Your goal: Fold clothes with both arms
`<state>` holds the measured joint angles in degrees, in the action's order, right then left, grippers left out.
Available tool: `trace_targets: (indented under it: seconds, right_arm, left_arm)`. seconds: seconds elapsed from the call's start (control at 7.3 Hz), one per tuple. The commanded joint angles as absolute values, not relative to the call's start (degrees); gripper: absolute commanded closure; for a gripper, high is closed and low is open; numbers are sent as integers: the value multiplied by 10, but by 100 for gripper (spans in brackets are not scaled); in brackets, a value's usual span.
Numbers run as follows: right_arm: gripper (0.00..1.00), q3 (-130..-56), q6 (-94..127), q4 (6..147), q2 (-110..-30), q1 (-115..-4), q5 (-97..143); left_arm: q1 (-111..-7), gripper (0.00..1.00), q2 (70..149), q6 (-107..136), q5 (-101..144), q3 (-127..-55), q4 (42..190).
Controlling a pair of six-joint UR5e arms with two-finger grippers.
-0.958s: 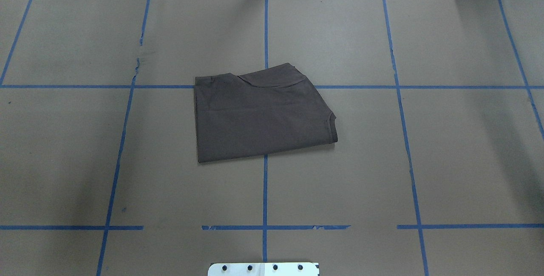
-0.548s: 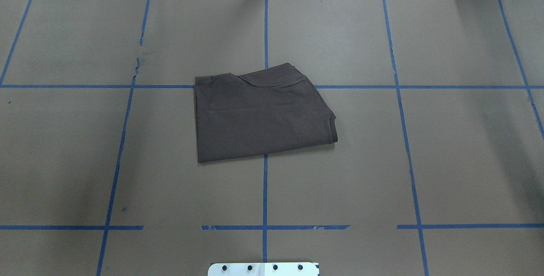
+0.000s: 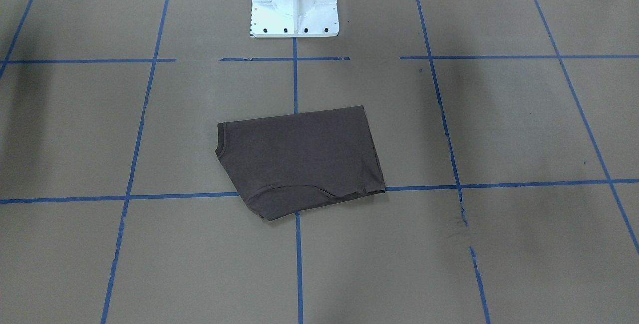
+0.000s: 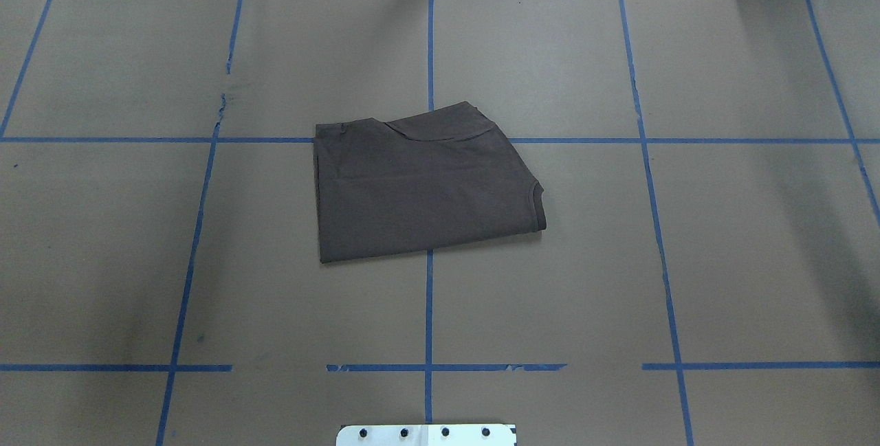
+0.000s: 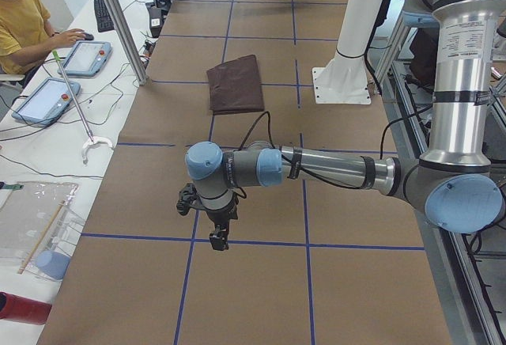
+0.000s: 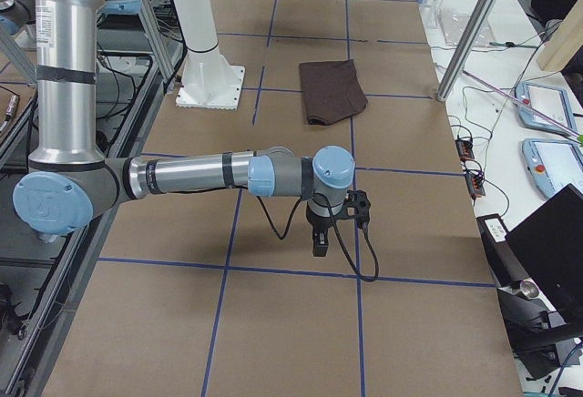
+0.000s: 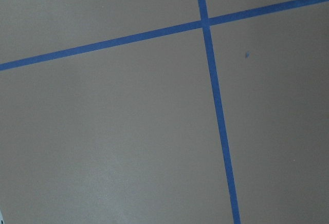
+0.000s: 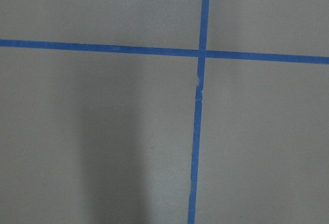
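- The dark brown T-shirt [image 4: 426,185] lies flat at the middle of the table, folded into a compact, slightly skewed block. It sits over a crossing of blue tape lines [image 4: 429,308] on the brown paper [image 4: 550,54].
- A hemmed sleeve edge shows at the shirt's right end in the overhead view. A curved band along its far edge may be the collar, though I cannot be sure at this size.
- Nothing touches the shirt. It lies between my two grippers and well apart from both.
- My left gripper [image 5: 219,238] hangs over bare paper near the table's left end, on my left arm [image 5: 316,169], which reaches out low and level.
- My right gripper [image 6: 319,244] hangs the same way near the right end, on my right arm [image 6: 200,174].
- Both grippers appear only in the side views, small and dark, so I cannot tell whether either pair of jaws is spread or pressed together.
- The overhead and front-facing views show the shirt [image 3: 299,159] but neither arm.
- Both wrist cameras show only paper and a tape crossing [image 7: 204,22] [image 8: 202,53], with no cloth and no fingers.
- The side views also show the shirt [image 5: 236,84] [image 6: 332,90] beside the white base block [image 5: 341,84].
- A seated person in a yellow top [image 5: 20,17] is at a side bench, seen only from the left end.
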<state>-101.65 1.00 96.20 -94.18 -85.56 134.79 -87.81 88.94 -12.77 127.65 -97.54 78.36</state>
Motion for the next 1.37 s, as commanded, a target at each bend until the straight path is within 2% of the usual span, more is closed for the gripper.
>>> trace_targets:
  seconds: [0.0,1.23]
  right_arm:
    - [0,-1025,7,961,-947,-847,1353]
    - [0,-1028,10,961,-948,-838,1351]
  left_arm:
    - [-878,0,892,-128,1277,-991,784]
    - [-876,0,896,-130,1307,-1004,804]
